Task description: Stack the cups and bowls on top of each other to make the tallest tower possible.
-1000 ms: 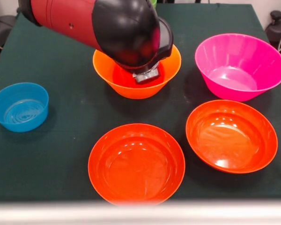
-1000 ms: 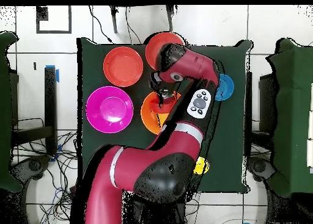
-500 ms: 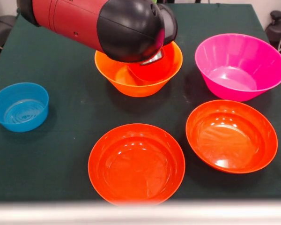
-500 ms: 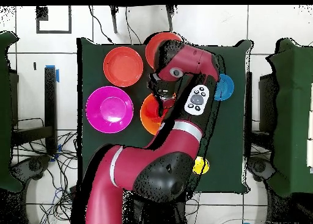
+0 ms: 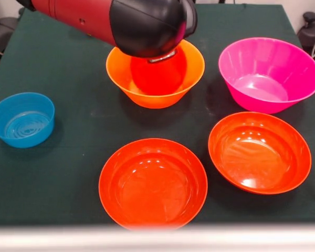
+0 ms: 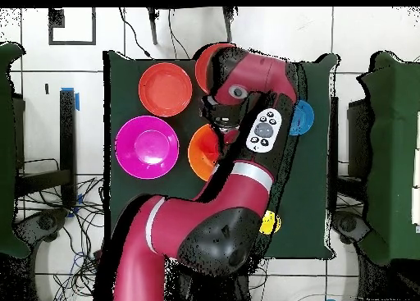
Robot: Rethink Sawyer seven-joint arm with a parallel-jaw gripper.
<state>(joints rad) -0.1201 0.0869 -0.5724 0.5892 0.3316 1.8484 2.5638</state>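
Dark green cloth covers the worktop [image 5: 68,136] in the front view, with five bowls spread across it. At the far middle stands the large orange bowl [image 5: 121,73], and a small red cup [image 5: 157,73] hangs tilted inside it, its top edge tucked under the black wrist of the arm [image 5: 142,23]. The hand [image 5: 161,56] shows only as a sliver of metal at that edge; it is clamped on the small cup. The large magenta-pink bowl [image 5: 268,73] sits to the right, well apart. Two wide red-orange bowls lie nearer: one at the near middle [image 5: 153,182], the other [image 5: 259,152] just beside it on the right. The small blue bowl [image 5: 22,119] stands alone at the left.

From overhead, tiled floor [image 6: 90,60] surrounds the worktop. The arm crosses the orange bowl, hiding most of it. A yellow cup [image 6: 268,223] peeks out beside the arm's elbow, near the worktop's edge closest to the robot's base.
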